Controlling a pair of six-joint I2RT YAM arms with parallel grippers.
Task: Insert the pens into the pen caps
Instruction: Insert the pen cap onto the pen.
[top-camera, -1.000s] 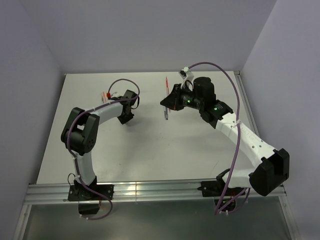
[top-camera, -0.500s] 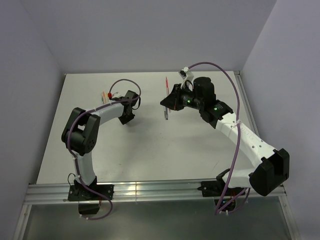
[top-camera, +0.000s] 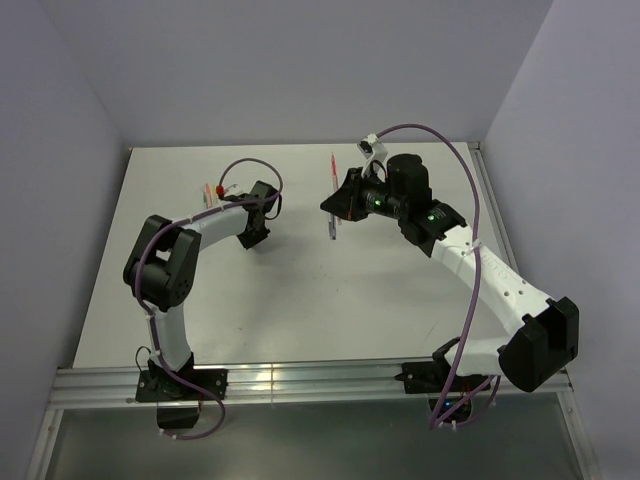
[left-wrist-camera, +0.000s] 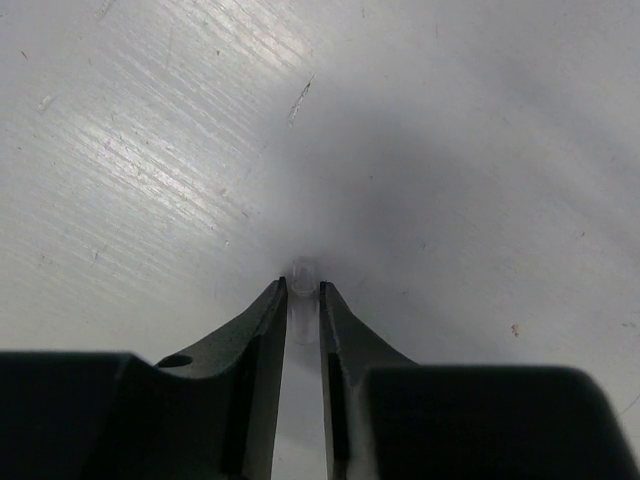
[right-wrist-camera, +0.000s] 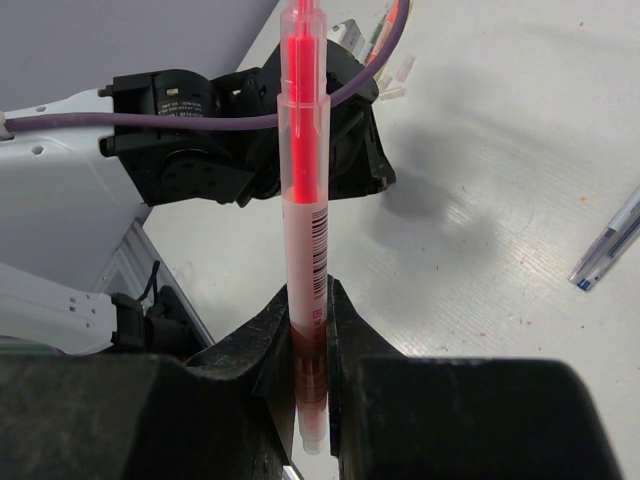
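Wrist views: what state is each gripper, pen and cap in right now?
right gripper: shut on red pen
red pen: gripped near one end, held off the table
left gripper: closing on clear cap
clear cap: between the fingers, not yet pinched, down at the table
blue pen: lying loose on the table, untouched
loose caps: lying beyond the left gripper, untouched

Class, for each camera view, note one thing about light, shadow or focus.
Top external: even light, soft shadows on the table under both arms. Left wrist: streaky glare upper left, shadow centre; the clear pen cap at the left pincer looks faint. Right wrist: red pen sharp, blue pen softer.
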